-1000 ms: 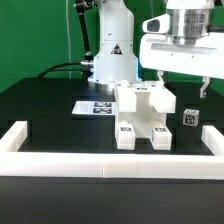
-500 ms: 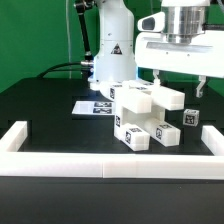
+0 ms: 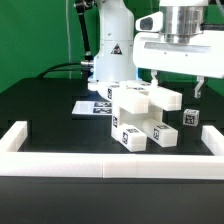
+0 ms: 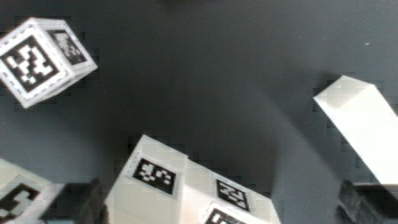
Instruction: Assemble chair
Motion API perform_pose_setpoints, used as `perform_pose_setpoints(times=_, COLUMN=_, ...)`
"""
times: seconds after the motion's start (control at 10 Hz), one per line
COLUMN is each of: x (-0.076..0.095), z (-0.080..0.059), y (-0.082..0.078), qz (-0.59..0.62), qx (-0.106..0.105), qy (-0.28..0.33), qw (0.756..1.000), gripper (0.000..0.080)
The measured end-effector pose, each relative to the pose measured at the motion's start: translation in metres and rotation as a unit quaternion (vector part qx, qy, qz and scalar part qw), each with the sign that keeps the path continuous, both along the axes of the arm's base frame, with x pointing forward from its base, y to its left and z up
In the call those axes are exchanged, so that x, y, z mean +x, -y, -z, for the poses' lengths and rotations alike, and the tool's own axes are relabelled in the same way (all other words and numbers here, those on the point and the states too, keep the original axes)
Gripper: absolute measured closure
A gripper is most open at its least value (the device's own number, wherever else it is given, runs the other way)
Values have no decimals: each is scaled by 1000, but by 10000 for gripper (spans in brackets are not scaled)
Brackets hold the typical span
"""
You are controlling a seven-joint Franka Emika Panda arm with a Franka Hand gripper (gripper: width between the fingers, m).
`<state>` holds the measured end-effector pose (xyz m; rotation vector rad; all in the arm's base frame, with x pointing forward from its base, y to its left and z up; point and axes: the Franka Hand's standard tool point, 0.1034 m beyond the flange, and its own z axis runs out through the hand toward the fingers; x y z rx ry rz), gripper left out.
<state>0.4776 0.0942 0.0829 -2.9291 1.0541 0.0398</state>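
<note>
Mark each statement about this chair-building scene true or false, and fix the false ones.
1. The chunky white plastic chair assembly stands on the black table. True.
2. The end effector is clamped on the chair assembly. False: it hangs higher up, apart from it, open and holding nothing.
3. The thin flat white marker board lies on the table, toward the exterior view's left of the chair assembly. True.
4. The small white tagged block sits on the exterior view's left of the chair assembly. False: it sits on its right.

Exterior view frontal, low — wrist view close above — chair (image 3: 140, 116) (image 4: 169, 185) shared
</note>
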Motion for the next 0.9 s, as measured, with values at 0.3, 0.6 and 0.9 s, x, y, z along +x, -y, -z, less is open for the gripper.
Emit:
perform_pose_setpoints(times=0.3, x=1, z=0, y=2, qz=0, qx=0, qy=0, qw=1000, gripper=151)
perform_pose_setpoints(times=0.6, x=0, z=0, y=1, qz=-1, qx=0, qy=0, qw=1000, gripper=151)
perform_pose_setpoints(times=0.9, x=-17, z=-9, y=-37, qz=-56, qx=8, qy=3, qw=998, gripper=151)
